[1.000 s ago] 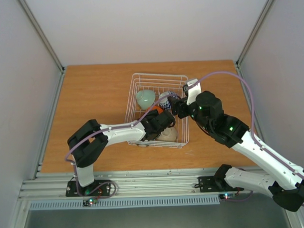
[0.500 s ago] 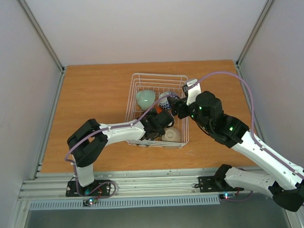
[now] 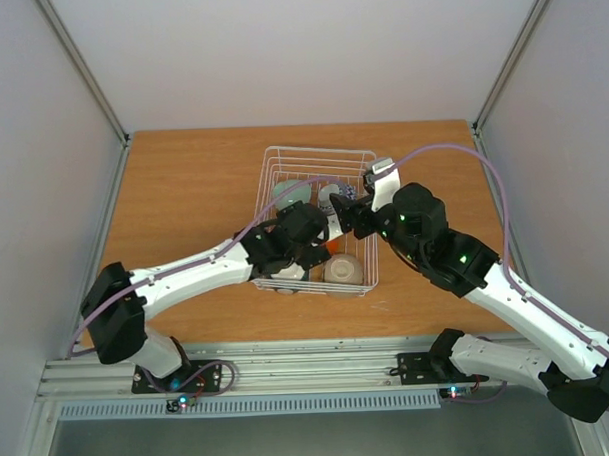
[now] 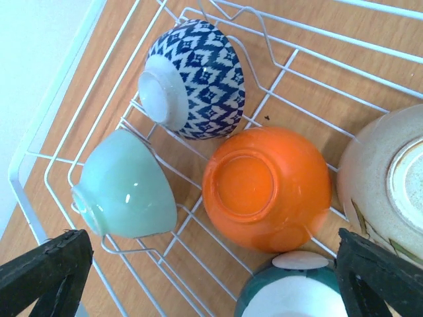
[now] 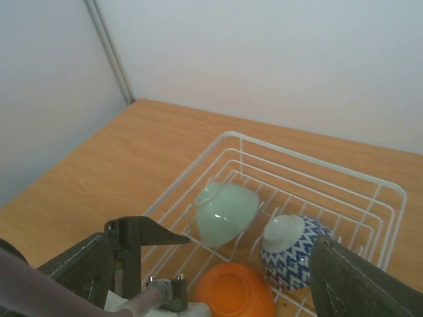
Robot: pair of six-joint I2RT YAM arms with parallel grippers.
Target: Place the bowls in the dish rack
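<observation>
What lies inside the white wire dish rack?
Blue-patterned bowl, pale green bowl, orange bowl, speckled beige bowl, dark green bowl, all showing their bases; their insides are hidden.

This is looking like a robotics lab test cell, not a kitchen. Plain white panels are closing in a wood-grain table on three sides, with bare metal corner posts running up between them. The left arm and the right arm are sitting bolted to a slotted aluminium rail, trailing lavender cables (green status lights are glowing on the right one). A white wire dish rack holding bowls is sitting mid-table.
</observation>
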